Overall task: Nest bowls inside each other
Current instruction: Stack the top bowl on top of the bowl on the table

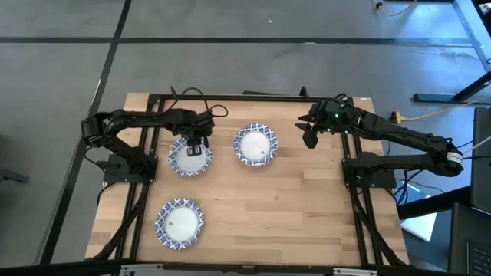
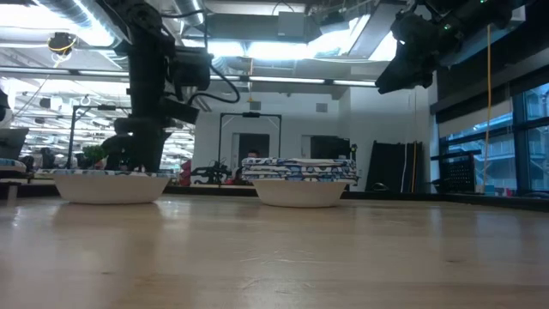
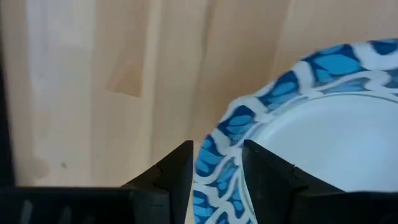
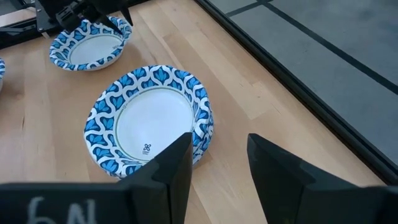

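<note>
Three bowl spots show on the tabletop: a stack of bowls (image 1: pixel 255 145) near the far edge's middle, a left bowl (image 1: pixel 189 156) beside it, and a single bowl (image 1: pixel 179 222) by the near left corner. The left gripper (image 1: pixel 198 143) straddles the left bowl's rim with its fingers parted. The right gripper (image 1: pixel 310 139) hangs parted and empty, right of the stack.

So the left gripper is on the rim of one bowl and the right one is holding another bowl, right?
Not quite. The right gripper holds nothing; it hangs open to the right of the middle bowl, as the right wrist view shows. The left gripper does straddle a bowl's rim.
</note>
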